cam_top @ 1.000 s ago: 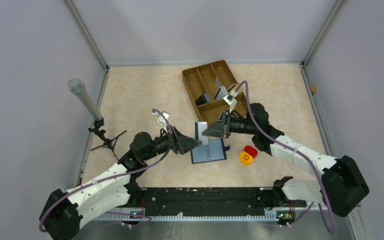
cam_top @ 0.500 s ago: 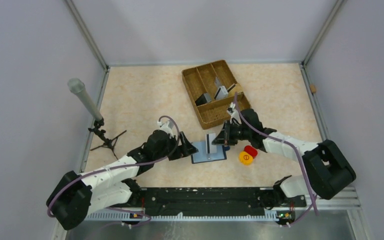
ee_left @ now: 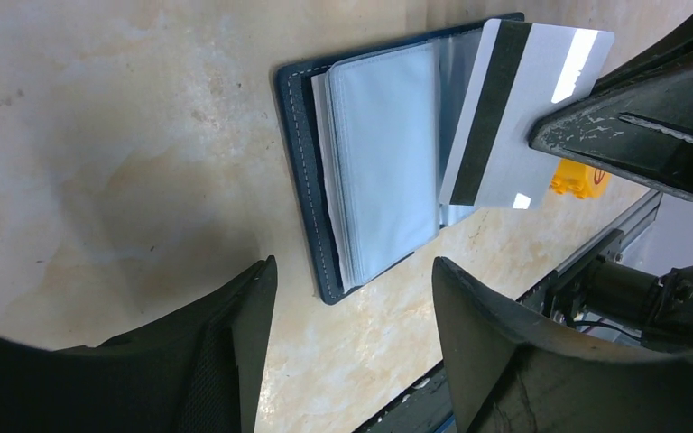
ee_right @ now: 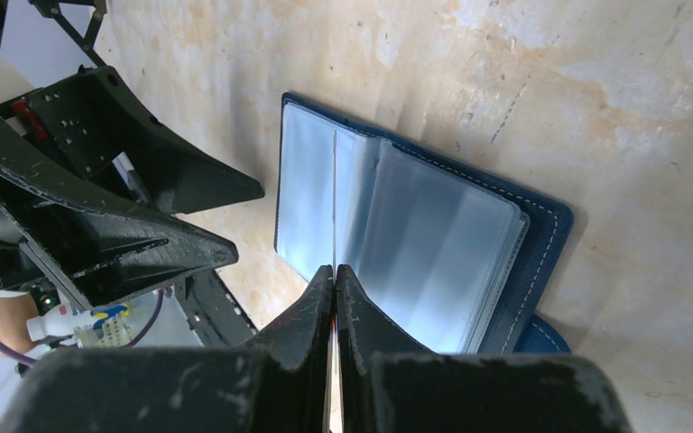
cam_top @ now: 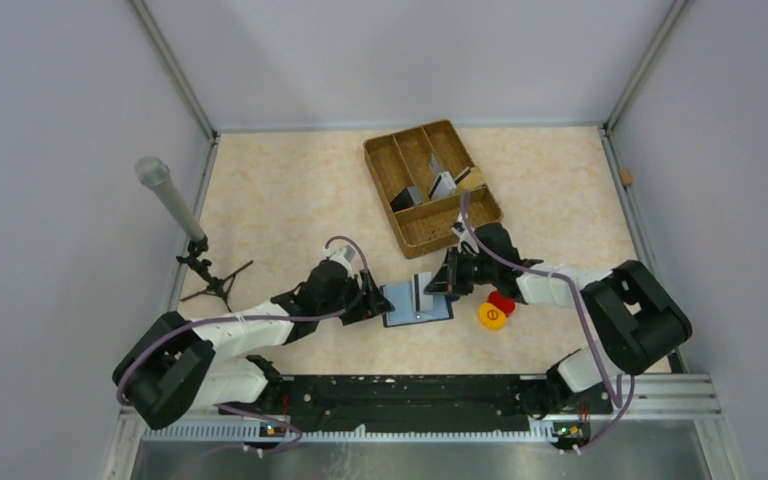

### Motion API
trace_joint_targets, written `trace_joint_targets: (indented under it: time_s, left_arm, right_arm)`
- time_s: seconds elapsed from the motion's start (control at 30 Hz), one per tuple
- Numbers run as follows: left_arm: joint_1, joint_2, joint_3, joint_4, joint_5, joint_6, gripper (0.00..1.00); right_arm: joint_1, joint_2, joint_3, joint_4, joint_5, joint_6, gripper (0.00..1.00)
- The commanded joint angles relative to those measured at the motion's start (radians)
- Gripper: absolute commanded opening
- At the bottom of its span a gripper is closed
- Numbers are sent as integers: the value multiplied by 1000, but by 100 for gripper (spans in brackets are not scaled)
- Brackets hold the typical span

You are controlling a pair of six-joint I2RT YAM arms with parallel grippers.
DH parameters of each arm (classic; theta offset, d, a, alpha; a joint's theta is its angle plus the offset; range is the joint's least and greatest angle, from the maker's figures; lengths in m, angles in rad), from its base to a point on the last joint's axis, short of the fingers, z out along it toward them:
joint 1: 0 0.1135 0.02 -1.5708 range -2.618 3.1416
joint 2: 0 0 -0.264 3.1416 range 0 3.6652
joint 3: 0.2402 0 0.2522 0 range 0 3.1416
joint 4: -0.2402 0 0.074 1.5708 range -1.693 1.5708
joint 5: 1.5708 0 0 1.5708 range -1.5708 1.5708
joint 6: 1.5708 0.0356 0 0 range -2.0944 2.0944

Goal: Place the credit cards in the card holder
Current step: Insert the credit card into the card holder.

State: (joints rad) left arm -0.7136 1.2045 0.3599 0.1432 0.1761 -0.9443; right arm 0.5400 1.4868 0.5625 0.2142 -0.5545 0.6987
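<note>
Credit cards of grey plastic (cam_top: 443, 184) stand in the brown woven divided tray (cam_top: 442, 230) at upper centre of the top view. A grey microphone on a small black tripod (cam_top: 172, 202) stands far left. A red round piece (cam_top: 502, 301) and a yellow round piece (cam_top: 492, 316) lie just right of the dark navy folding card holder (cam_top: 416, 302), which is open flat at the centre with its clear sleeves up. The held card and the gripper tips block part of the holder from above.

My right gripper (ee_right: 334, 271) is pinched tight on one silver plastic card with a black magnetic stripe (ee_left: 523, 113), held on edge over the sleeves beside the fold. I cannot tell whether its lower edge has entered a slot.

My left gripper (ee_left: 352, 271) is spread wide, empty, at the holder's left edge.

The yellow piece carries a red mark I cannot read; the card shows no legible print.
</note>
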Motion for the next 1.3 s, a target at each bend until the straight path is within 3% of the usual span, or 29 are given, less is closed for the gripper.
trace_joint_targets:
  time_s: [0.0, 0.63, 0.97, 1.27]
  left_arm:
    - [-2, 34, 27, 49, 2, 2, 67]
    - [-1, 105, 0, 114, 46, -26, 44]
    - [-1, 125, -3, 127, 54, -27, 39]
    - [-2, 140, 1, 130, 57, -22, 35]
  right_arm:
    - [-7, 17, 1, 65, 2, -18, 0]
    - [8, 85, -74, 174, -1, 83, 0]
    - [33, 157, -79, 242, 5, 153, 0]
    - [70, 167, -75, 156, 78, 190, 0]
